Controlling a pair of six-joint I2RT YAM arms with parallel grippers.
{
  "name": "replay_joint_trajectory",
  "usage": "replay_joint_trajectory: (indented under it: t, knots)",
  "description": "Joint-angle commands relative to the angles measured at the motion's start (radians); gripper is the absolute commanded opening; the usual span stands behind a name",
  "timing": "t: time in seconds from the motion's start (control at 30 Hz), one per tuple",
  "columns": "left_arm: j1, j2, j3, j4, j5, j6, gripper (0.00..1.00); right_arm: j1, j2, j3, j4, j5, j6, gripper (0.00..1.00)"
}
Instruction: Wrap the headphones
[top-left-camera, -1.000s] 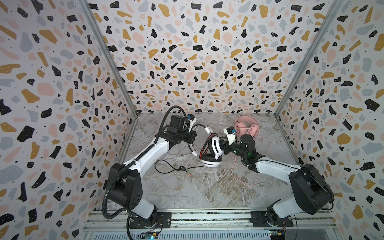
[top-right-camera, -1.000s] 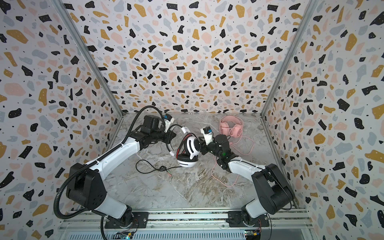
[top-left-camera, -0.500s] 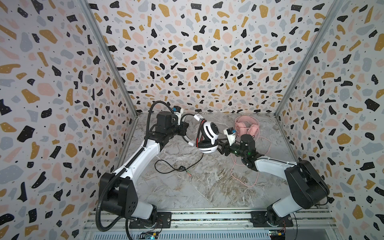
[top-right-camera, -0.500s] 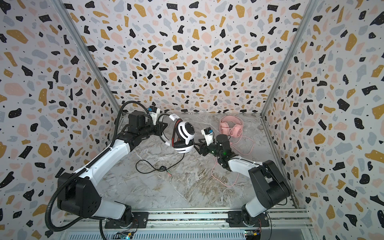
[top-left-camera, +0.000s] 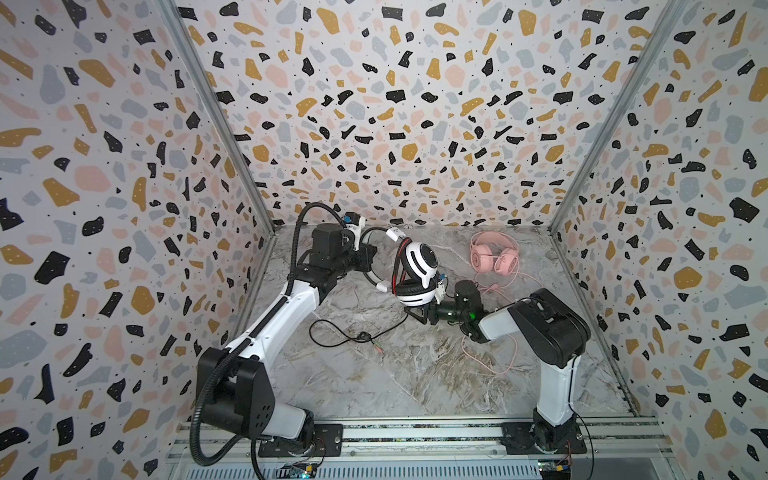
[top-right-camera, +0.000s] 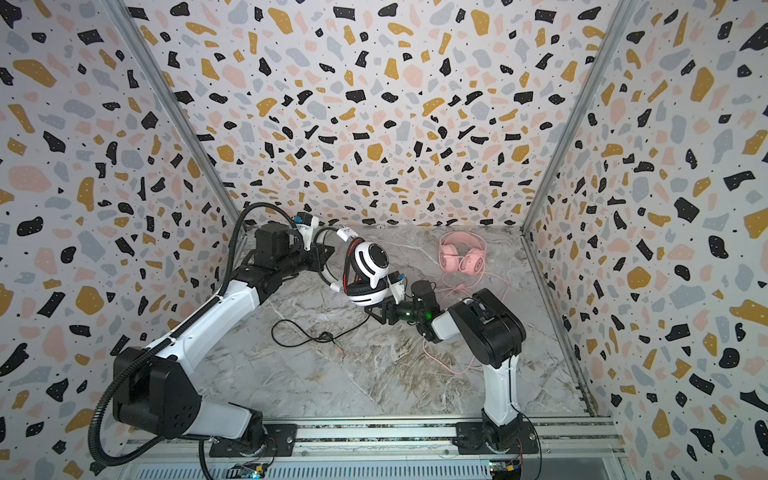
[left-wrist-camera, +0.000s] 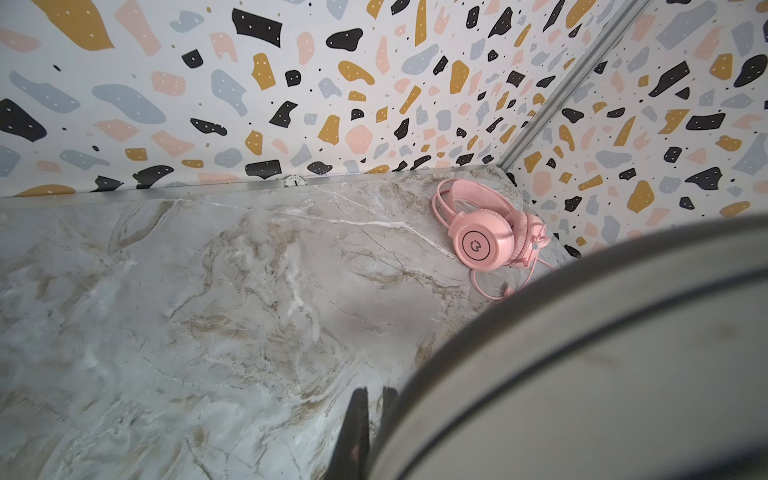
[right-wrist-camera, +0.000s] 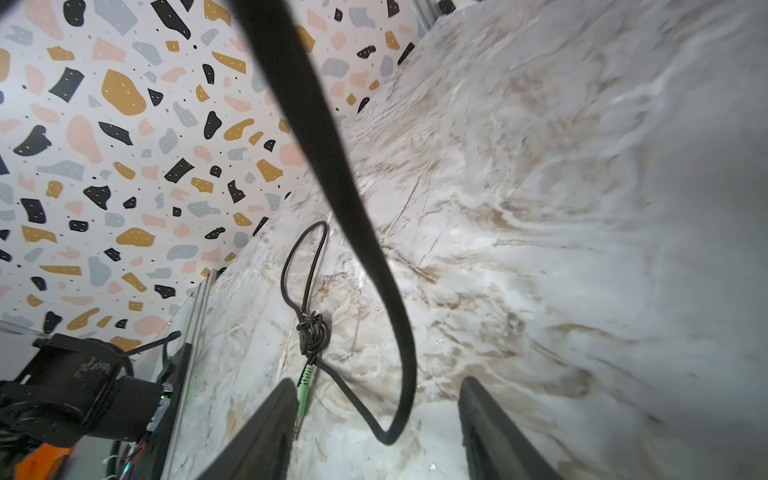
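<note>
Clamping tight, the left gripper has its fingers closed on the headband of the white headset, which hangs raised with one earcup stacked over the other. Right beneath that headset sits the right gripper, and its fingers are spread apart, gripping nothing. The black cable droops in a loop between them without touching either one. From the white headset that cable drops to the grey marble tabletop and curls into a loose knot just beside a green plug. Well apart from the white headset, off toward the right arm's side and close to the back corner, the pink headset lies flat on the marble, its pink cable straggling forward. Terrazzo-speckled walls box the table in on three sides, and a metal rail carries both arm bases at the front. Hard to read: in both top views the exact pinch on the headband is masked by the gripper's body. A blurred pale curve with a dark stripe fills much of the left wrist view. The pink cable runs behind the right arm, so its end is lost. The tally: two headsets, two cables, two arms.
</note>
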Motion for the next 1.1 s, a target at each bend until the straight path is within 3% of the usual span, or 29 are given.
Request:
replay_joint_trajectory:
  t: [0.0, 0.1, 0.23, 0.3, 0.43, 0.5, 0.63, 0.73, 0.9, 1.07]
  knots:
    - [0.006, -0.044, 0.003, 0.117, 0.062, -0.058, 0.0, 0.047, 0.015, 0.056, 0.078, -0.01, 0.062, 0.63]
    - [0.008, -0.052, 0.001, 0.124, 0.058, -0.063, 0.0, 0.09, 0.038, 0.105, 0.035, 0.012, 0.047, 0.61]
    - [0.025, -0.077, -0.026, 0.175, 0.07, -0.098, 0.0, 0.12, 0.079, 0.105, 0.13, 0.047, 0.134, 0.55]
    - [0.035, -0.082, -0.035, 0.192, 0.071, -0.114, 0.0, 0.125, 0.111, 0.114, 0.193, 0.033, 0.192, 0.47]
    - [0.049, -0.083, -0.048, 0.209, 0.057, -0.126, 0.0, 0.129, 0.163, 0.127, 0.309, -0.019, 0.283, 0.22]
    - [0.062, -0.076, -0.051, 0.213, 0.043, -0.145, 0.0, 0.128, 0.161, 0.122, 0.319, -0.012, 0.291, 0.16]
    - [0.118, -0.066, -0.069, 0.249, 0.017, -0.252, 0.0, 0.13, 0.132, 0.111, 0.296, -0.01, 0.264, 0.15]
    - [0.165, -0.084, -0.116, 0.29, -0.074, -0.336, 0.0, 0.131, 0.098, 0.112, 0.223, 0.006, 0.21, 0.14]
    - [0.231, -0.14, -0.217, 0.386, -0.242, -0.479, 0.0, 0.15, 0.034, 0.144, 0.035, 0.034, 0.091, 0.14]
    - [0.283, -0.163, -0.256, 0.417, -0.289, -0.54, 0.0, 0.215, 0.029, 0.281, -0.255, 0.032, -0.089, 0.15]
